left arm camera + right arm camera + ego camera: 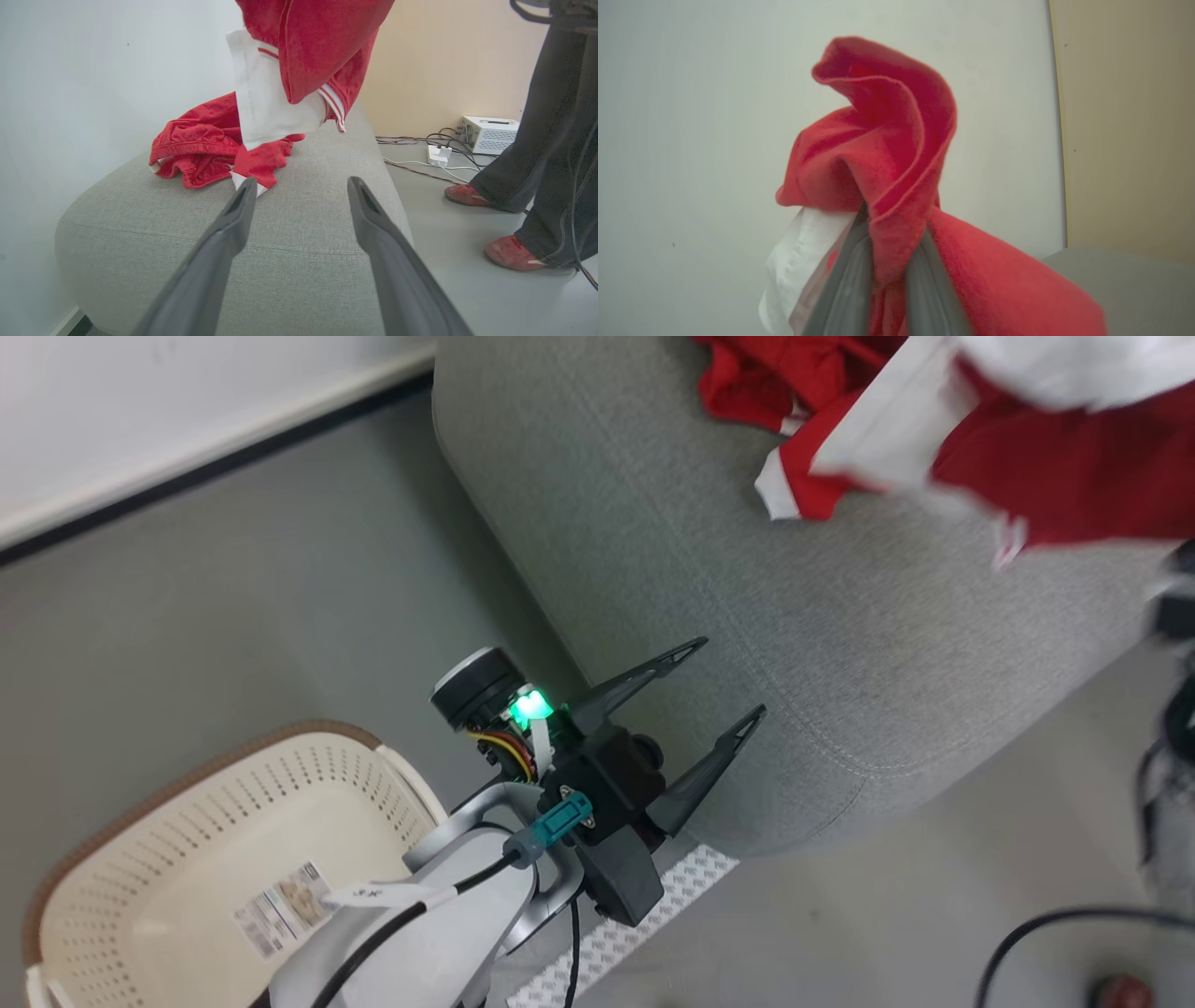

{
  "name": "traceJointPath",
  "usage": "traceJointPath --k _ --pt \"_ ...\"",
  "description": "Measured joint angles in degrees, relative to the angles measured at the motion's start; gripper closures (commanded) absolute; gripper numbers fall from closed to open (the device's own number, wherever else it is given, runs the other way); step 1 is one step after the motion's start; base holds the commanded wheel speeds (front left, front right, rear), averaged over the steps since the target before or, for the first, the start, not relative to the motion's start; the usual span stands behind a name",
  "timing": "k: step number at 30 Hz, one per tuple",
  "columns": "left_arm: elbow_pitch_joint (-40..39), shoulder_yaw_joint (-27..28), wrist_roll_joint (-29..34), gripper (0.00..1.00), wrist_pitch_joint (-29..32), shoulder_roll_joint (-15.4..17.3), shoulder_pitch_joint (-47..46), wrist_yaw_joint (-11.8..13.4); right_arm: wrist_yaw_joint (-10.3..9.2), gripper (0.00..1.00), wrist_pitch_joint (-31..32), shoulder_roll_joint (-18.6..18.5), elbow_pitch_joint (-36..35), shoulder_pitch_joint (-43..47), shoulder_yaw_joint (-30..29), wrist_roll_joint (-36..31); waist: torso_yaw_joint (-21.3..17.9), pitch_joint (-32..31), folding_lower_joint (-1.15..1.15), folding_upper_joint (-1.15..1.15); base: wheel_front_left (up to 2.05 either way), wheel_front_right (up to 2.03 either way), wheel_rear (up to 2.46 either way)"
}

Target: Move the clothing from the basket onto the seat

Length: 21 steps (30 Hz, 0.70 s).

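Clothing [322, 46] hangs over the seat [280, 242] from the right gripper [892, 242]

The right gripper is clamped on a bunch of red fabric. In its wrist view the two grey fingers [852, 275] stand close together with a fold of cloth pinched between them. The cloth rises in a loose curl above the tips, and a white piece droops at the lower left. Seen from the left wrist, this garment hangs above the far part of the grey cushion, with a white panel and a striped cuff hanging below the red. Its lower end hangs clear of the cushion. The lowest red fold belongs to the heap beside it.

That heap, a second red garment [201, 140] with white trim, lies crumpled on the seat near the wall.

The left gripper [731, 677] has its jaws spread wide and holds nothing. In the head view it is at the near rounded end of the seat, fingers pointing over the cushion.

The basket [187, 784] stands on the grey floor [233, 597] at the lower left of the head view, apart from the seat. The paper label [280, 905] on its bottom is in plain sight.

A person's legs [551, 140] in dark trousers and red shoes [511, 254] stand on the floor beside the seat. A white box [488, 134] and cables [420, 140] lie by the far wall.
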Motion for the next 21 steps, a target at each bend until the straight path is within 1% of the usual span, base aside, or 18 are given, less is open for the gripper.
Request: traceJointPath --k 2,5,11,14,15,18,21 --pt "-1.3 -0.6 0.7 0.0 1.5 0.3 -1.3 -0.3 0.0 1.0 0.0 -2.6 1.7 -4.6 -2.4 3.0 0.1 2.0 0.0 0.0 0.0 0.0 0.0" --pt "-3.4 -1.4 2.1 0.0 3.5 1.0 -3.4 -0.8 0.0 1.0 0.0 -6.8 4.1 -10.8 -5.7 5.2 0.3 5.1 0.0 0.0 0.0 0.0 0.0" --pt "-4.8 -2.9 3.6 0.0 5.4 3.1 -6.8 -2.0 0.0 1.0 0.0 -14.2 9.5 -21.7 -12.2 10.5 0.9 11.6 0.01 0.0 0.0 0.0 0.0" --pt "-5.4 -3.4 3.9 0.0 5.7 3.4 -8.3 -2.4 0.0 1.0 0.0 -17.7 11.9 -25.8 -13.4 12.2 1.5 14.6 0.01 0.0 0.0 0.0 0.0" --pt "-5.4 -3.4 3.9 0.0 5.7 3.4 -8.3 -2.4 0.0 1.0 0.0 -17.7 11.9 -25.8 -13.4 12.2 1.5 14.6 0.01 0.0 0.0 0.0 0.0" --pt "-5.8 -3.4 3.8 0.0 6.1 3.7 -9.0 -2.4 0.0 1.0 0.0 -20.6 16.0 -28.8 -13.2 13.5 2.2 17.4 0.0 0.0 0.0 0.0 0.0" --pt "-6.0 -3.7 3.8 0.0 6.6 4.2 -9.2 -2.4 0.0 1.0 0.0 -21.7 20.2 -30.4 -11.7 14.2 2.9 19.9 0.0 0.0 0.0 0.0 0.0"
